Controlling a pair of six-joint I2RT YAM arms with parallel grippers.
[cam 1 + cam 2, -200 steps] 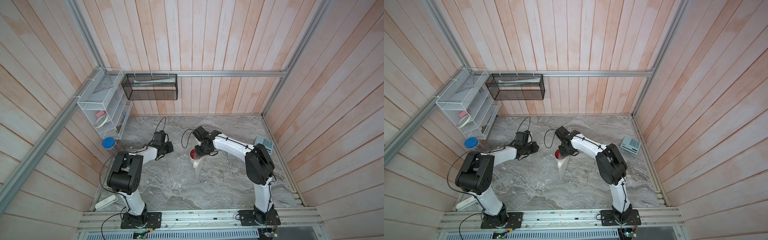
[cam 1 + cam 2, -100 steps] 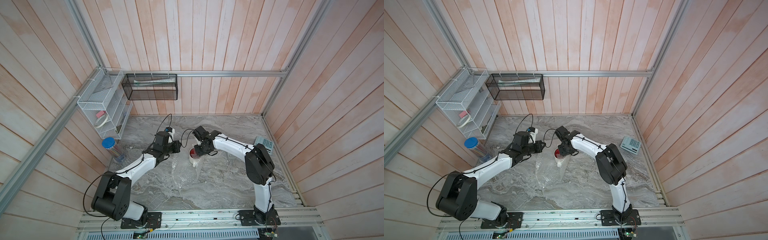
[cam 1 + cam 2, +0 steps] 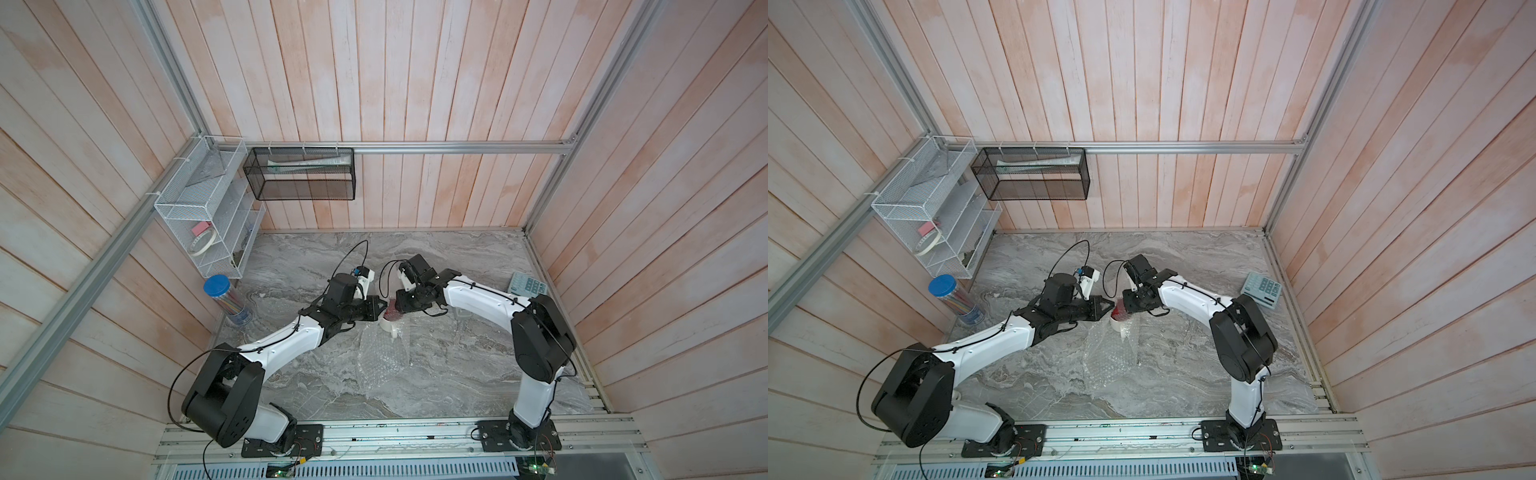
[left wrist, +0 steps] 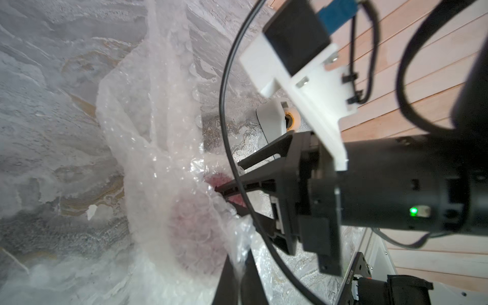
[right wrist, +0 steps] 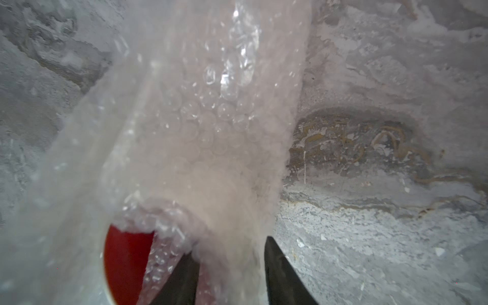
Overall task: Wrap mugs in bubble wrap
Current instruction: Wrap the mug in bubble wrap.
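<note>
Mug [image 3: 390, 323] half covered: the bubble wrap [image 3: 380, 357] is being folded over its red mouth.
Just left of the mug, the left gripper [image 3: 377, 310] is closed tight, pinching a raised fold of wrap that drapes across the mug, which stands on the wrap's far end. Just right of the mug, the right gripper [image 3: 397, 308] stands part-open, with wrap loose between its jaws. Next, I judge, the right must back out cleanly while the left draws the fold across without tipping the mug.

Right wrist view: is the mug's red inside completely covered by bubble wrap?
No, a bare patch of the mug's red inside shows beside the bubble wrap draped across its opening.
</note>
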